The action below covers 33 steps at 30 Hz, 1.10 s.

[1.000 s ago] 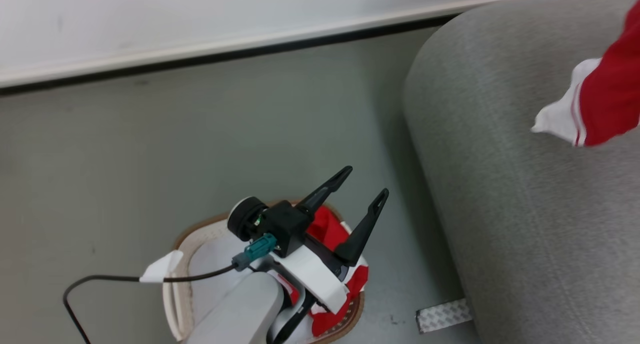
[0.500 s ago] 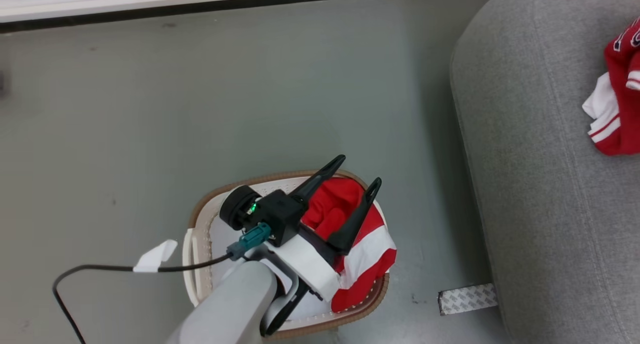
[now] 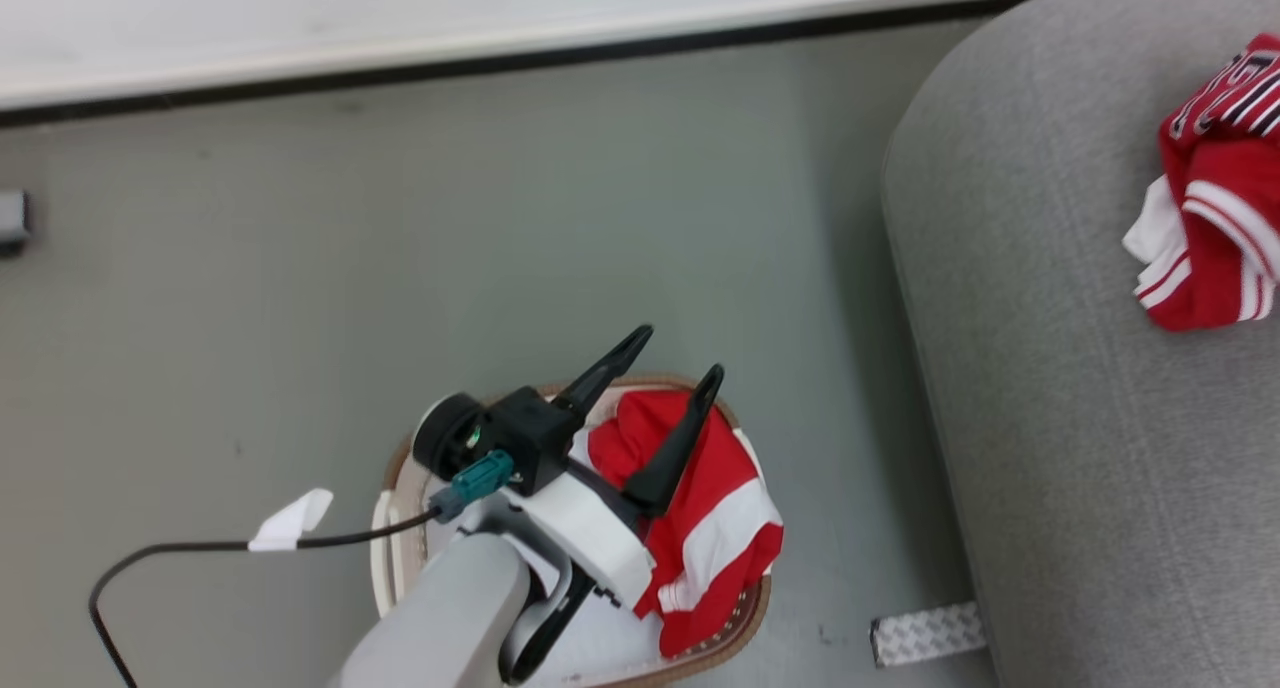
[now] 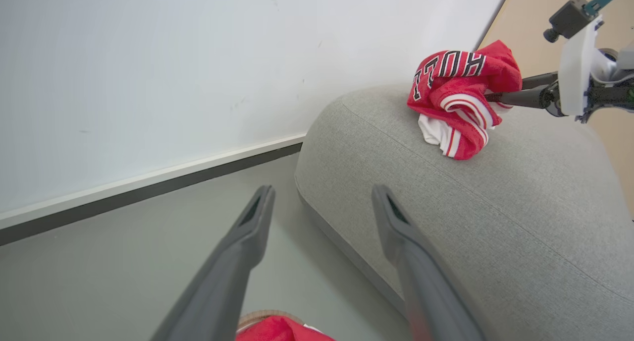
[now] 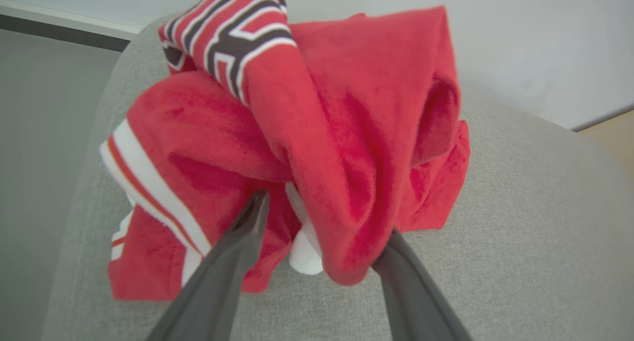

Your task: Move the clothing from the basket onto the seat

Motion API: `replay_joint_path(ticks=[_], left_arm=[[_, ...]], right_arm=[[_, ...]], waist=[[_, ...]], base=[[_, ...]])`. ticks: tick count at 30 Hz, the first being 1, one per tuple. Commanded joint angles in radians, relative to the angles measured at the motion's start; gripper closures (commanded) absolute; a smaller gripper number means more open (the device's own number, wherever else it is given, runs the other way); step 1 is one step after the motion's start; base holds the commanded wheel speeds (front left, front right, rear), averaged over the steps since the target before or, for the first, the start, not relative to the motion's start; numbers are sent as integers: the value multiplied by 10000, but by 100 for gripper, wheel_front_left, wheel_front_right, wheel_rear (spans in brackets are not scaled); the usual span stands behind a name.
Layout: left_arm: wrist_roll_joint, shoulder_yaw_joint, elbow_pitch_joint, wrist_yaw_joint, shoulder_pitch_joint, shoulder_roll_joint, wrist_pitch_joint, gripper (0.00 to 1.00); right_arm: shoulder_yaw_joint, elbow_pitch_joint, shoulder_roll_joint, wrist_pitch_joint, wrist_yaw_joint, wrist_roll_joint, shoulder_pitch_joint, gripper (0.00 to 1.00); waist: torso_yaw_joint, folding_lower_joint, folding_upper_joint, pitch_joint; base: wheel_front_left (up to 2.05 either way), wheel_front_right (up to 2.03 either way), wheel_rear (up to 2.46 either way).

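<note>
Surroundings: grey floor (image 3: pixel 300 268), white wall (image 3: pixel 500 8) with a dark baseboard (image 3: pixel 600 53), one strip of patterned tape (image 3: pixel 925 633) on the floor at the seat's foot, and one small grey item (image 3: pixel 10 218) at the far left edge that I can't identify. One cable (image 3: pixel 180 548) with a white tag (image 3: pixel 290 518) runs off my left arm. That arm covers much of the basket (image 3: pixel 748 608) in head view, so I can't see all of its bottom.

Count: one basket, one seat (image 3: pixel 1080 418), two red garments, two tools.

Striped garment (image 3: pixel 710 508) lies in the basket's right half, its white band draped over the rim. Left tool (image 3: pixel 678 353) hovers above it, released, fingers spread wide, nothing between them.

Lettered garment (image 3: pixel 1210 238) sits bunched on top of the seat, well apart from the basket. Right tool (image 5: pixel 324 217) is at it, fingers spread and released. Both tips touch the cloth and a red fold hangs between them.
</note>
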Motion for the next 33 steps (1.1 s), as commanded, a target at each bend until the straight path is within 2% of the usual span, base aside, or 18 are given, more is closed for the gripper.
replay_joint_path(ticks=[1,9,15,17,23,28,33], left_arm=[[-135,44,61,29,174,66,-28,0],[-424,694,17,193,1093,175,-33,0],[-598,1575,-400,535,1840,461,-31,0],[-640,1901,-555,658,2077,560,-29,0],[-728,2875,-999,1025,2885,675,-30,0],[-620,3698,-1385,1331,3664,648,-31,0],[-368,4317,-1629,1498,4342,552,-31,0]], right_arm=[[53,-31,-71,12,-25,81,169,0],[1642,-1423,-869,37,-25,1059,967,0],[2097,-2755,-1602,-757,-25,1667,1220,0],[2076,-3131,-1628,-1104,-25,1834,1323,0],[1322,-3962,-1498,-2206,-25,2141,2025,0],[212,-4802,-905,-2648,-25,2027,3145,0],[-1357,-5658,136,-2789,-25,1403,4712,0]], waist=[[-115,-1,0,-542],[-188,-1,0,-2602],[-11,-1,0,-3598],[76,-1,0,-3842],[469,-1,0,-4356],[689,-1,0,-4538],[777,-1,0,-4631]], base=[[0,0,0],[0,0,0],[0,0,0],[0,0,0],[0,0,0],[0,0,0],[0,0,0]])
